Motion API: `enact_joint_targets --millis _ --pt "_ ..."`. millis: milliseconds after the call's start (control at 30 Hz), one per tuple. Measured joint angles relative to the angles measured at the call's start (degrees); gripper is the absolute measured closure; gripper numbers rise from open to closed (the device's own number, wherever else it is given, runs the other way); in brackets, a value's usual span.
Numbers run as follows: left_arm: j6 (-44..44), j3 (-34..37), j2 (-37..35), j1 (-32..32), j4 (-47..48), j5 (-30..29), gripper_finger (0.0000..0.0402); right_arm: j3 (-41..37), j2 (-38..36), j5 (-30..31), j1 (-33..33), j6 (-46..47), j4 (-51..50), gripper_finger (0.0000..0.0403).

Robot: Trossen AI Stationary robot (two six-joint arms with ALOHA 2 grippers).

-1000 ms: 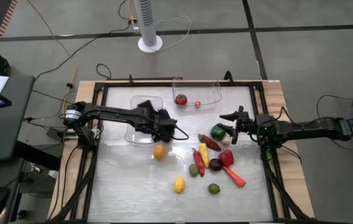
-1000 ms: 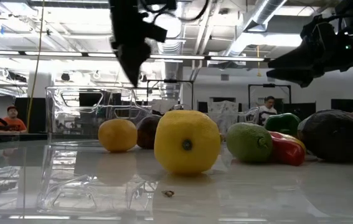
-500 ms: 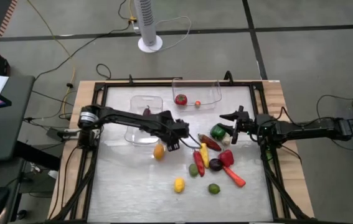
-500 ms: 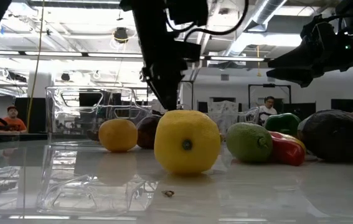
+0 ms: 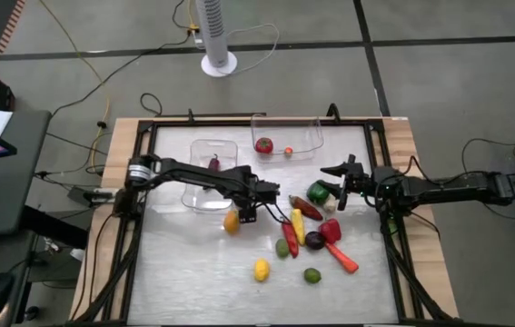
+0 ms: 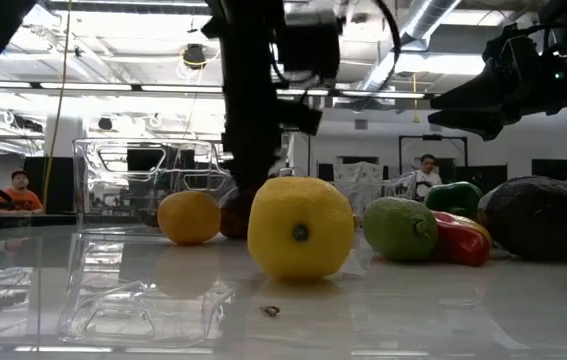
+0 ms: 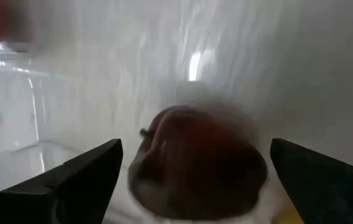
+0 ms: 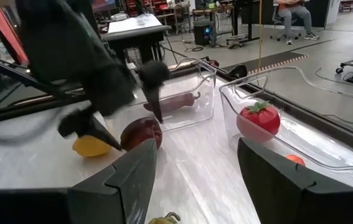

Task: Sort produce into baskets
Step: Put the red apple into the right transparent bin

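Note:
My left gripper [image 5: 247, 209] is open and low over the table's middle. Its fingers stand on either side of a dark red round fruit [image 7: 200, 167], which rests on the table beside an orange fruit [image 5: 231, 221]. My right gripper [image 5: 334, 174] is open and empty above a green pepper [image 5: 319, 193]. One clear basket [image 5: 204, 193] holds a dark red long piece [image 5: 213, 163]. The other basket [image 5: 304, 128] holds a red tomato [image 5: 263, 144] and a small orange piece [image 5: 288, 151]. The dark red fruit also shows in the right wrist view [image 8: 141, 132].
Loose produce lies right of centre: a yellow pepper [image 5: 299, 227], a red chili [image 5: 289, 238], a purple piece [image 5: 314, 241], a red pepper [image 5: 331, 230] and a carrot [image 5: 341, 259]. A lemon [image 5: 262, 269] and a lime [image 5: 312, 274] lie nearer. People sit in the room behind.
My left gripper has gone from beside the left basket toward the table's right and near edges. It has come down, still open, around the dark red fruit next to the orange fruit.

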State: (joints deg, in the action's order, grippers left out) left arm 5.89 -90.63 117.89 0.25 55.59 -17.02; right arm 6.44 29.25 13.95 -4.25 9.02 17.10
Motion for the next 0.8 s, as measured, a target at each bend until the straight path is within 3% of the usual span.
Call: enact_joint_targets --millis 333,467,667,800 --pt "-5.29 -0.11 4.15 -0.16 2.07 0.36 0.0008 0.0 -0.01 -0.15 0.0 -0.02 -0.16 0.0149" --pt "-5.72 -0.38 4.15 -0.42 2.21 -0.12 0.0028 0.0 -0.01 -0.15 0.0 -0.02 -0.13 0.0149" --pt "-5.74 -5.14 4.13 -1.12 5.19 -3.8 0.0079 0.0 0.01 -0.15 0.0 0.0 -0.13 0.0149" --pt "-5.75 -11.99 4.02 -2.23 9.48 -7.52 0.0087 0.0 0.0 -0.17 0.0 0.0 -0.13 0.0149"
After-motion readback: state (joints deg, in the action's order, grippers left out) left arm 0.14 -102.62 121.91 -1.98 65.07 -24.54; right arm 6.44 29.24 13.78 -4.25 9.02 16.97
